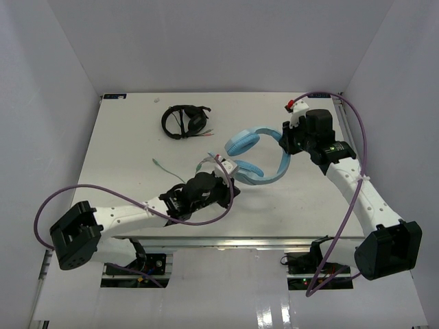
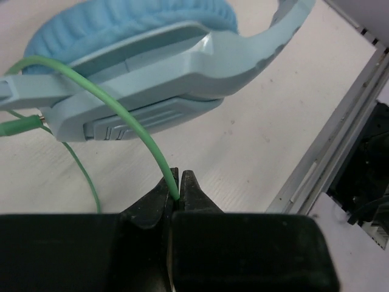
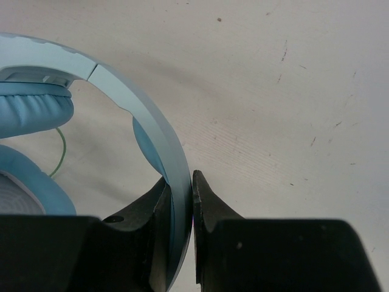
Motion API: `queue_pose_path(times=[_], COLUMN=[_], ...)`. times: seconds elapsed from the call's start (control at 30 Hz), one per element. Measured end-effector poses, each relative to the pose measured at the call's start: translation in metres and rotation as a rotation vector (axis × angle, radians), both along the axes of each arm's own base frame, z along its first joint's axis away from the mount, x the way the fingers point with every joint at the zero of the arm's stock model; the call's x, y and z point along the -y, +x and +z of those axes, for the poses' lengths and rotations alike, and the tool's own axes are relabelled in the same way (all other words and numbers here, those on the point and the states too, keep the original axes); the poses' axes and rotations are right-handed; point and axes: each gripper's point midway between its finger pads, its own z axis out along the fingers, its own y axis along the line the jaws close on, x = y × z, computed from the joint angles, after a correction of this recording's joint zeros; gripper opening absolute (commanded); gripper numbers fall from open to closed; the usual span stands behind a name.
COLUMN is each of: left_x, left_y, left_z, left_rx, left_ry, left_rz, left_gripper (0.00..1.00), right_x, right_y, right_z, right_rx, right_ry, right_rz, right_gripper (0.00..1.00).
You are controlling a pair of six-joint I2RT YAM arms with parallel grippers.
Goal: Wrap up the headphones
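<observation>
Black left pincer (image 2: 180, 185) sits pinched shut on the thin pale green cable (image 2: 124, 104), which arcs up and away to the light blue padded over-ear headphones (image 2: 146, 55) just beyond it, above the white counter (image 2: 255, 146). The right pincer (image 3: 182, 182) is clamped on their wide band (image 3: 159, 137). The headset spans the gap between both arms. The left arm is nearer the cable, so it likely leads the winding.

Overhead, two wrist close-ups — headphones (image 1: 241, 142) shared
</observation>
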Motion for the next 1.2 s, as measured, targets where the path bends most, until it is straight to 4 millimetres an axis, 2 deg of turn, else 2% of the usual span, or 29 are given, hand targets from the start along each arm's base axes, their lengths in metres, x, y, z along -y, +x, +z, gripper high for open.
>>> queue_pose_path(times=[0.07,0.1,0.17,0.23,0.3,0.37,0.4,0.43,0.5,0.7,0.8,0.97,1.1,1.2], left_x=[-0.003,-0.006,-0.014,-0.024,-0.038,-0.057,-0.066,-0.074,-0.088,-0.102,-0.115,-0.134,-0.141,-0.144], left_y=[-0.004,-0.006,-0.008,-0.005,0.002,0.013,0.017,0.021,0.027,0.029,0.036,0.063,0.087,0.096], left_z=[0.017,0.032,0.070,0.123,0.161,0.191,0.197,0.197,0.185,0.111,0.088,0.085,0.093,0.096], left_rx=[-0.003,0.004,0.028,0.067,0.096,0.121,0.123,0.118,0.080,-0.112,-0.182,-0.229,-0.243,-0.252], left_ry=[-0.012,-0.026,-0.071,-0.139,-0.181,-0.211,-0.213,-0.207,-0.168,-0.018,0.022,0.008,-0.013,-0.016], left_rz=[-0.007,-0.010,-0.007,0.005,0.034,0.079,0.098,0.116,0.146,0.170,0.208,0.273,0.287,0.277], left_gripper=[0.00,0.00,0.00,0.00,0.00,0.00,0.00,0.00,0.00,0.00,0.00,0.00,0.00,0.00], right_x=[0.003,0.004,0.007,0.009,0.012,0.013,0.013,0.013,0.013,0.009,0.001,-0.017,-0.024,-0.027], right_y=[0.001,0.001,0.001,-0.001,-0.005,-0.009,-0.011,-0.013,-0.015,-0.020,-0.026,-0.052,-0.078,-0.088], right_z=[0.000,0.001,0.001,0.001,0.001,0.000,0.001,0.002,0.007,0.027,0.034,0.037,0.032,0.036], right_rx=[0.010,0.016,0.031,0.052,0.065,0.072,0.077,0.082,0.097,0.157,0.193,0.265,0.296,0.339], right_ry=[-0.016,-0.026,-0.047,-0.071,-0.086,-0.091,-0.090,-0.087,-0.080,-0.041,-0.033,-0.039,-0.057,-0.076], right_rz=[-0.003,-0.004,0.001,0.014,0.027,0.036,0.042,0.048,0.052,0.083,0.165,0.375,0.514,0.586], right_gripper=[0.08,0.08,0.08,0.08,0.08,0.08,0.08,0.08,0.08,0.08,0.08,0.08,0.08,0.08])
